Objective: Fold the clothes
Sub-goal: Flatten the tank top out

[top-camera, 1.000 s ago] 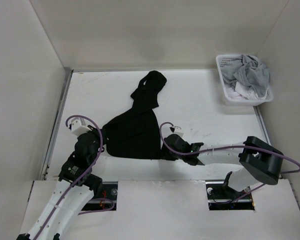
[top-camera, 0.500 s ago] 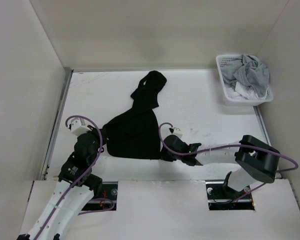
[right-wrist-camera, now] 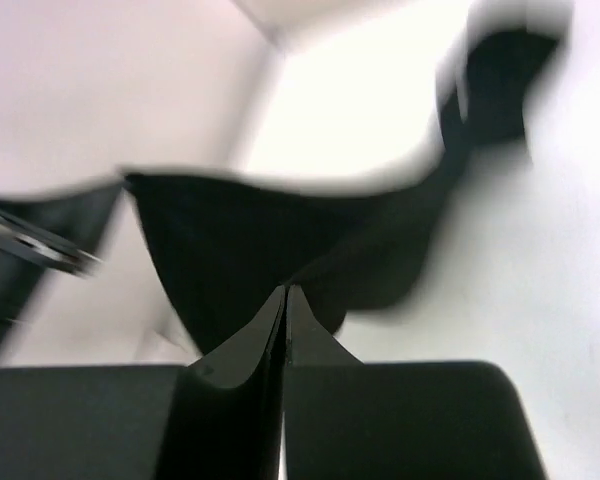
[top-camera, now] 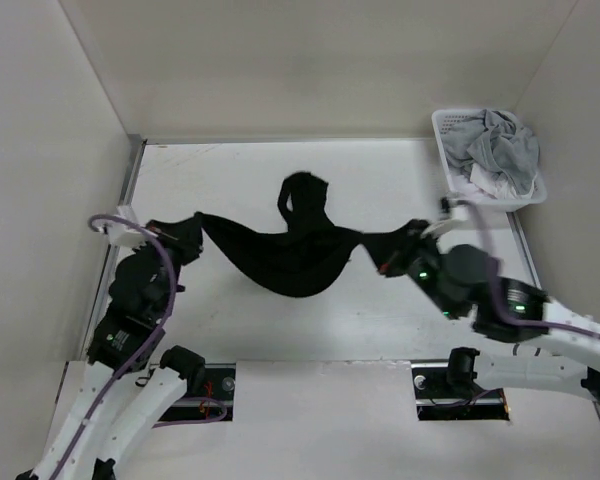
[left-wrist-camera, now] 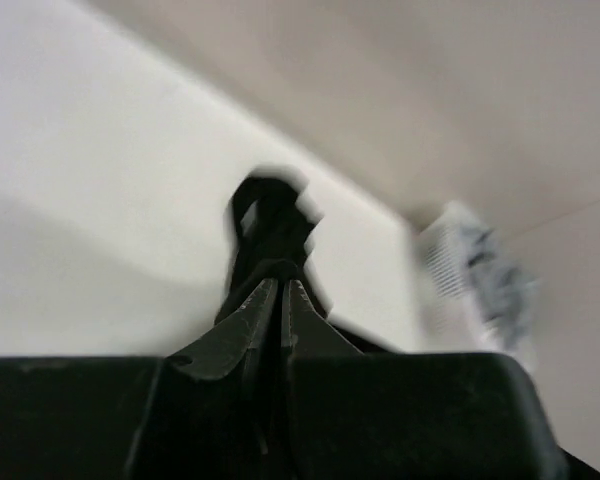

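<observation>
The clothes [top-camera: 295, 255], a plain black garment, hang stretched above the table between both grippers, sagging in the middle, with one end trailing towards the back [top-camera: 305, 195]. My left gripper [top-camera: 195, 228] is shut on the garment's left corner. At the right, my right gripper [top-camera: 385, 250] is shut on the other corner. In the left wrist view the closed jaws pinch black cloth [left-wrist-camera: 270, 225] at their tips [left-wrist-camera: 280, 282]. The right wrist view shows the clothes [right-wrist-camera: 280, 240] spread out beyond its closed gripper [right-wrist-camera: 285, 290].
A white basket [top-camera: 460, 195] holding a light grey garment [top-camera: 505, 145] and white cloth stands at the back right corner. White walls enclose the table on the left, back and right. The table's near edge has two cut-outs by the arm bases.
The right gripper has closed on the garment. Both arms then rose, the right one also going a little to the right, lifting the clothes off the table and stretching them between them.
</observation>
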You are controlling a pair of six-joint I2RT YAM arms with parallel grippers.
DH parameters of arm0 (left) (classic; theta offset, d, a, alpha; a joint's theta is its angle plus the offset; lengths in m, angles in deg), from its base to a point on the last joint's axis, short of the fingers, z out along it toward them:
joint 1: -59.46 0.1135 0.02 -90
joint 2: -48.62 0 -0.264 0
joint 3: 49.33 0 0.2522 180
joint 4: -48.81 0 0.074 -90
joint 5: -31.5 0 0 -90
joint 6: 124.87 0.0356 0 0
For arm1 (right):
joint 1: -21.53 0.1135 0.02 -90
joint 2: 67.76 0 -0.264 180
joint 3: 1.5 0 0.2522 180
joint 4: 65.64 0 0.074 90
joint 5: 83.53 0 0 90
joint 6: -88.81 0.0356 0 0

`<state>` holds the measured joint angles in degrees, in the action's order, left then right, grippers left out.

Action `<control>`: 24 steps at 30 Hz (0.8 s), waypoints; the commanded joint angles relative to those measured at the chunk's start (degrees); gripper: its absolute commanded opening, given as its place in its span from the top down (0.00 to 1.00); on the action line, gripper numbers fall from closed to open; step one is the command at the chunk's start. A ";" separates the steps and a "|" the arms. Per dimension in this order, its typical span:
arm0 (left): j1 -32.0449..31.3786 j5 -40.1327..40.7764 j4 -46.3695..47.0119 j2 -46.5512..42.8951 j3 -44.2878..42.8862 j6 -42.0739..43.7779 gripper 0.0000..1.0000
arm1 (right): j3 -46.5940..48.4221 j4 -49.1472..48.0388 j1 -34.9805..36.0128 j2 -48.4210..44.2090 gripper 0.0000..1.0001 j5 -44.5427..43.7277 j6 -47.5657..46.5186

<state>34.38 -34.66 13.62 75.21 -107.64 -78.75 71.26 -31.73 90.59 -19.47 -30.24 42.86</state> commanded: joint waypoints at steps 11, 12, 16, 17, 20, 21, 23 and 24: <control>0.78 -1.86 15.02 9.43 -38.57 4.50 0.99 | 41.53 -15.21 14.04 6.10 1.00 -24.91 -53.00; 0.87 -1.86 14.84 10.32 -39.55 4.68 0.99 | 42.50 -15.83 14.13 6.89 1.00 -24.38 -54.15; 1.48 -0.37 16.16 14.00 -38.07 6.26 0.98 | 42.78 -16.81 9.77 10.76 1.00 -21.31 -55.13; 1.66 0.15 16.16 15.23 -36.67 6.43 0.98 | 41.64 -16.28 6.17 11.38 1.00 -19.30 -53.73; 2.53 1.91 16.85 17.61 -30.09 5.56 0.98 | 37.86 -10.50 -4.73 12.44 1.00 -12.27 -44.17; 3.15 2.35 17.82 18.23 -27.54 5.12 0.98 | 36.63 -6.56 -11.29 13.22 1.00 -5.89 -37.88; 5.60 2.97 19.75 20.59 -23.67 4.42 0.98 | 35.05 -2.76 -21.40 15.15 1.00 5.61 -29.33; 7.44 2.80 20.37 22.61 -22.69 3.81 0.98 | 34.61 -1.96 -27.30 16.90 1.00 12.03 -26.07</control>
<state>38.95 -33.48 32.15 93.29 -133.89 -74.38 107.17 -39.65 74.17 -5.04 -35.97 3.91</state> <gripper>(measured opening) 0.029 0.006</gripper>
